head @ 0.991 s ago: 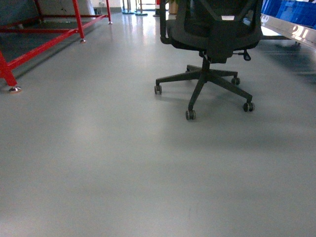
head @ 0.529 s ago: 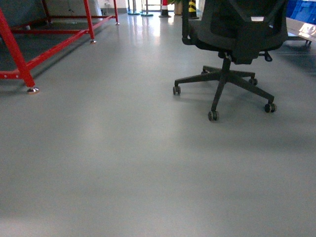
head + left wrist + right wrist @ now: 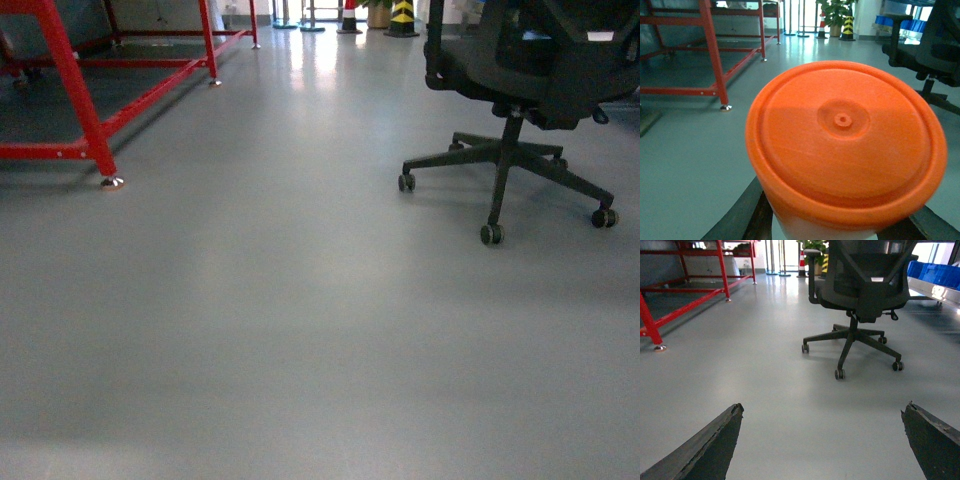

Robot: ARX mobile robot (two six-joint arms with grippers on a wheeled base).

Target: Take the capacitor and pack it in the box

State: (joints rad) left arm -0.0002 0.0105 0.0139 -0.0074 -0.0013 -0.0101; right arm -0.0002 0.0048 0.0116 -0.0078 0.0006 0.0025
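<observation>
The capacitor, a fat white cylinder with a round orange end cap, fills the left wrist view. My left gripper is shut on its white body, with a dark finger showing on each side below the cap. My right gripper is open, fingertips far apart over bare grey floor with nothing between them. Neither gripper shows in the head view. The box is out of view.
A black wheeled office chair stands at the right, also seen as the chair ahead of the right gripper. A red metal frame stands at the left on small feet. Blue crates sit far right. Striped bollards stand far back.
The head view has swung left: the chair slid toward the right edge and the red frame came further in from the left.
</observation>
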